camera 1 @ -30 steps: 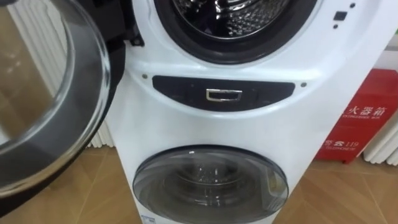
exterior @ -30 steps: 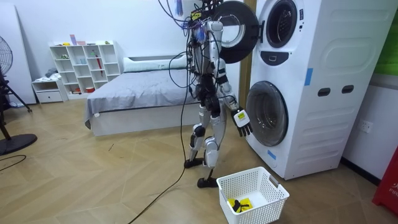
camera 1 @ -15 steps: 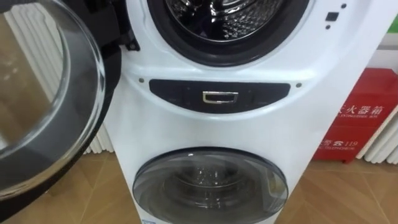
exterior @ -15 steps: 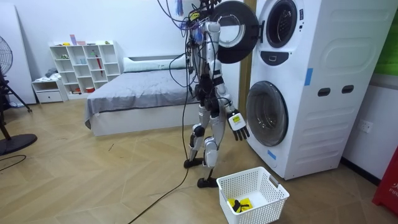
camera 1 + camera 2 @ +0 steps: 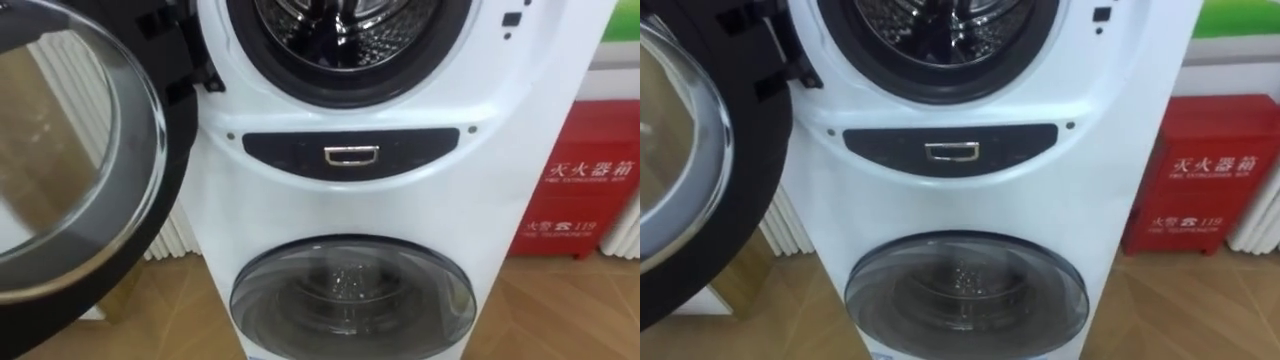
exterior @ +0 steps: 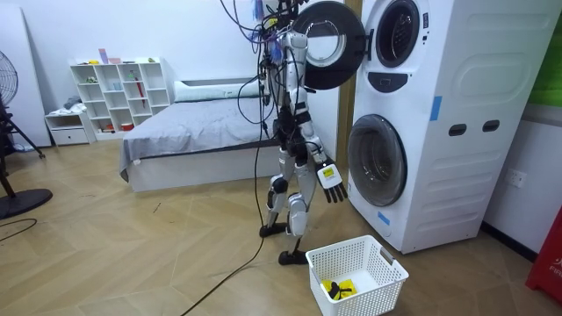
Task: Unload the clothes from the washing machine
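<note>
Wood floor [image 6: 132,254], grey bed [image 6: 193,132] and white shelf [image 6: 118,88] (against the white wall [image 6: 176,35]).

The tall stacked washing machine [image 5: 330,205] is white. Its open round glass door [image 5: 80,170] is rimmed black over chrome, and its curved control panel [image 5: 290,150] is dark grey. Right of the machine is a red box [image 5: 585,190]. Before the machine, a white latticed plastic basket [image 6: 386,276] sits on the tan herringbone wood floor [image 6: 132,254].

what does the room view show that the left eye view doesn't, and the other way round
Room view: the robot standing at the washing machine, right hand hanging open, a white basket on the floor, a bed. Left eye view: a white radiator behind the open door. Both: the stacked machine, upper door swung open, lower door shut.
</note>
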